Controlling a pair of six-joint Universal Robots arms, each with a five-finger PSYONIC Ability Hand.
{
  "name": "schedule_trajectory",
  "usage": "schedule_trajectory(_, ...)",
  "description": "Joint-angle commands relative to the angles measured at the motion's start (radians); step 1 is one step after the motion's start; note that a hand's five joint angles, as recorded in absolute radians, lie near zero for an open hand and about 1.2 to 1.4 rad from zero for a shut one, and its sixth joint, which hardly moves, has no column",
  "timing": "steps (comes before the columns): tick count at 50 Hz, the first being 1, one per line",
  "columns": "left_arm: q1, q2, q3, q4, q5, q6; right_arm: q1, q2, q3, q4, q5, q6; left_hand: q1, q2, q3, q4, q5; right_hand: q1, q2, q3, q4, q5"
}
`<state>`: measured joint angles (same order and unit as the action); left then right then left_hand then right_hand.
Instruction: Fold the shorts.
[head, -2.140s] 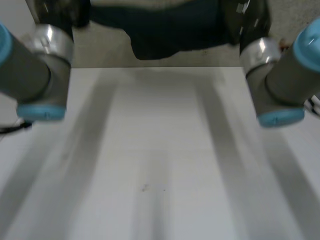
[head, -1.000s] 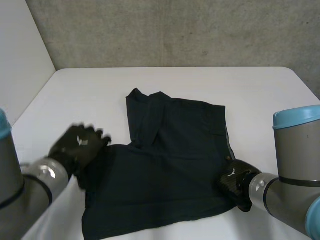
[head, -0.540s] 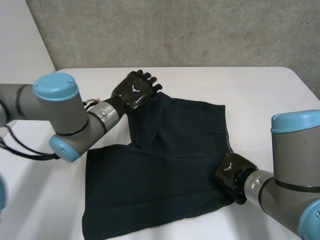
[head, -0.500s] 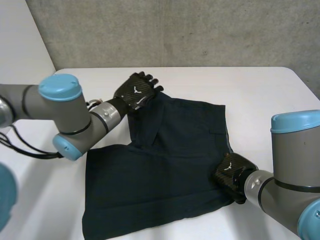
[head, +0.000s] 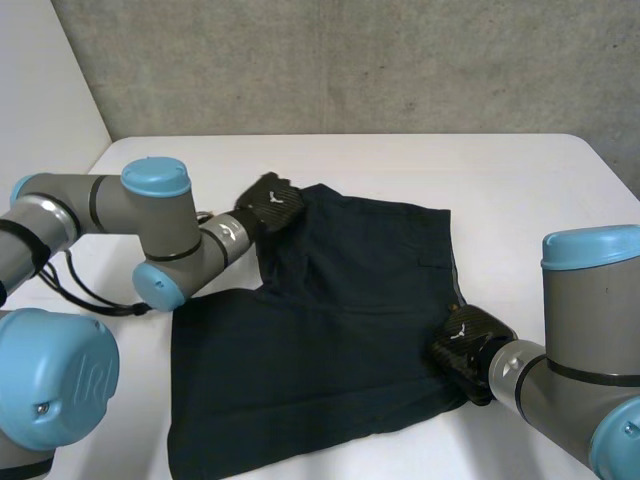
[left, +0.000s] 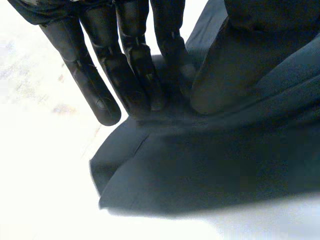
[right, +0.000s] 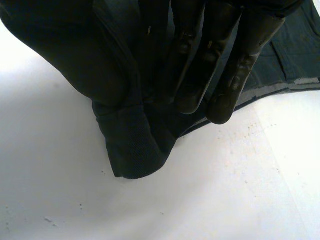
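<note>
Dark navy shorts (head: 340, 310) lie spread on the white table (head: 500, 190), partly folded, with a narrower part at the far side. My left hand (head: 270, 204) rests on the far left corner of the shorts; in the left wrist view its fingers (left: 125, 75) and thumb (left: 235, 65) pinch a fold of the cloth (left: 200, 165). My right hand (head: 462, 342) sits on the right edge near the front corner. In the right wrist view its fingers (right: 210, 65) and thumb (right: 75, 55) pinch the cloth corner (right: 135, 145).
The table's far edge meets a grey concrete wall (head: 350, 60). A white panel (head: 40, 120) stands at the far left. Bare table lies to the right of the shorts (head: 540, 220) and along the front edge.
My left arm came down from high above the table to the far left corner of the shorts. The right hand came down too, onto their right edge.
</note>
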<state>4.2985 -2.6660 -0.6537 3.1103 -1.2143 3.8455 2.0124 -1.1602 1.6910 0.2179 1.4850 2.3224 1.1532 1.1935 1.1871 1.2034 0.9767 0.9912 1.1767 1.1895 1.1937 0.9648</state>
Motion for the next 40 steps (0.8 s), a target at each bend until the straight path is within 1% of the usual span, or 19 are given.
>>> schedule_trajectory(1, 0.013, 0.135, -0.163, -0.013, -0.299, -0.006, 0.005, -0.001, -0.001, -0.003, 0.0, 0.0, 0.243, 0.203, 0.209, 0.193, 0.245, 0.405, 0.22, 0.207, 0.203, 0.257)
schedule_trajectory(5, 0.032, 0.211, -0.292, -0.012, -0.318, -0.007, 0.008, -0.001, -0.001, -0.003, 0.0, 0.0, 0.243, 0.203, 0.209, 0.193, 0.245, 0.405, 0.22, 0.207, 0.203, 0.257)
schedule_trajectory(9, 0.038, 0.248, -0.375, -0.016, -0.332, -0.007, 0.009, -0.001, 0.001, -0.003, 0.0, 0.0, 0.243, 0.203, 0.209, 0.193, 0.245, 0.405, 0.22, 0.207, 0.203, 0.257)
schedule_trajectory(12, 0.035, 0.256, -0.406, -0.019, -0.362, -0.007, 0.009, 0.0, 0.001, -0.003, 0.0, 0.0, 0.243, 0.203, 0.209, 0.193, 0.245, 0.405, 0.22, 0.207, 0.203, 0.257)
schedule_trajectory(13, 0.033, 0.262, -0.418, -0.024, -0.39, -0.011, 0.009, 0.001, 0.001, -0.003, 0.0, 0.0, 0.243, 0.203, 0.209, 0.193, 0.245, 0.405, 0.22, 0.207, 0.203, 0.257)
schedule_trajectory(16, 0.032, 0.273, -0.429, -0.027, -0.399, -0.017, 0.009, 0.001, 0.003, -0.003, 0.0, 0.0, 0.243, 0.203, 0.209, 0.193, 0.245, 0.405, 0.22, 0.207, 0.203, 0.257)
schedule_trajectory(17, 0.032, 0.285, -0.434, -0.01, -0.381, -0.018, 0.009, 0.001, 0.003, -0.005, 0.0, 0.0, 0.168, 0.128, 0.134, 0.118, 0.17, 0.405, 0.22, 0.207, 0.203, 0.257)
schedule_trajectory(20, 0.038, 0.294, -0.411, 0.023, -0.309, -0.023, 0.011, 0.002, 0.003, -0.011, 0.0, 0.0, -0.284, -0.324, -0.318, -0.334, -0.282, 0.405, 0.22, 0.207, 0.203, 0.257)
schedule_trajectory(21, 0.035, 0.293, -0.394, 0.063, -0.242, -0.029, 0.011, 0.002, 0.003, -0.014, 0.0, 0.0, -0.419, -0.459, -0.453, -0.469, -0.417, 0.405, 0.22, 0.207, 0.203, 0.257)
schedule_trajectory(23, 0.038, 0.293, -0.38, 0.106, -0.174, -0.038, 0.011, 0.002, 0.004, -0.018, 0.001, 0.0, -0.502, -0.542, -0.536, -0.552, -0.5, 0.405, 0.22, 0.207, 0.203, 0.257)
schedule_trajectory(24, 0.041, 0.291, -0.373, 0.126, -0.141, -0.043, 0.009, 0.002, 0.006, -0.022, 0.0, 0.0, -0.523, -0.563, -0.557, -0.573, -0.521, 0.405, 0.22, 0.207, 0.203, 0.257)
schedule_trajectory(25, 0.044, 0.287, -0.36, 0.155, -0.081, -0.056, 0.009, 0.002, 0.006, -0.022, 0.001, 0.0, -0.546, -0.586, -0.58, -0.596, -0.544, 0.405, 0.22, 0.207, 0.203, 0.257)
schedule_trajectory(28, 0.05, 0.264, -0.333, 0.206, 0.01, -0.078, 0.006, 0.002, 0.01, -0.023, 0.0, 0.002, -0.558, -0.598, -0.592, -0.608, -0.556, 0.405, 0.22, 0.207, 0.203, 0.257)
schedule_trajectory(32, 0.061, 0.192, -0.291, 0.221, 0.041, -0.081, 0.0, -0.001, 0.012, -0.023, 0.001, 0.002, -0.567, -0.607, -0.601, -0.617, -0.565, 0.405, 0.22, 0.207, 0.203, 0.257)
schedule_trajectory(40, 0.064, 0.08, -0.199, 0.22, 0.044, -0.077, -0.001, 0.001, 0.01, -0.025, 0.0, 0.0, -0.532, -0.572, -0.566, -0.582, -0.53, 0.405, 0.22, 0.207, 0.203, 0.257)
